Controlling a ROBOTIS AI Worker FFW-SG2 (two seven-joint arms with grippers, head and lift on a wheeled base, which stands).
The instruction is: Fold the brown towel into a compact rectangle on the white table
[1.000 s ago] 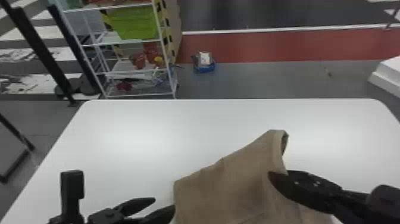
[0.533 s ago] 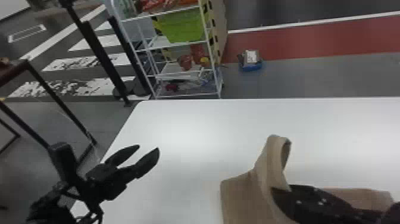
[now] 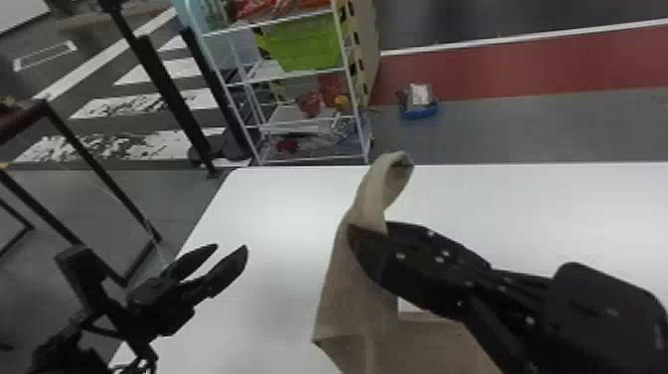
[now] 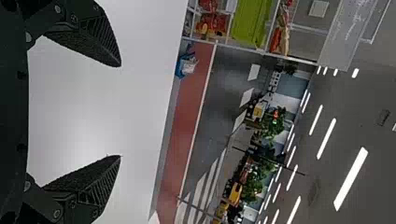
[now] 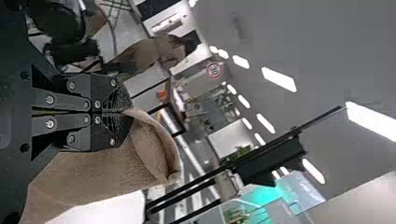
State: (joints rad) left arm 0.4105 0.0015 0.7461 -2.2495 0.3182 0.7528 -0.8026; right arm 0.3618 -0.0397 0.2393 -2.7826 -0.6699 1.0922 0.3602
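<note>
In the head view my right gripper [image 3: 355, 231] is shut on the brown towel [image 3: 358, 288], holding it up over the white table [image 3: 278, 214]. A curled end of the cloth rises above the fingers, while its lower part reaches down to the front edge of the view. My left gripper [image 3: 231, 246] stands open and apart from the towel, over the table's left side. In the right wrist view the fingertips of the right gripper [image 5: 123, 112] pinch the towel [image 5: 102, 172]. The left wrist view has the left gripper [image 4: 120, 111] with its fingers wide apart and nothing between them.
Beyond the table's back left corner stands a white wire shelf [image 3: 308, 119] with a green bin [image 3: 310, 45]. A blue item [image 3: 419, 110] lies on the floor behind the table. Dark metal frames [image 3: 94, 159] stand to the left.
The head view has swung left. My right gripper has lifted the towel, drawing more of it up. The left gripper has moved away from the towel, leftward, and its fingers have stayed open.
</note>
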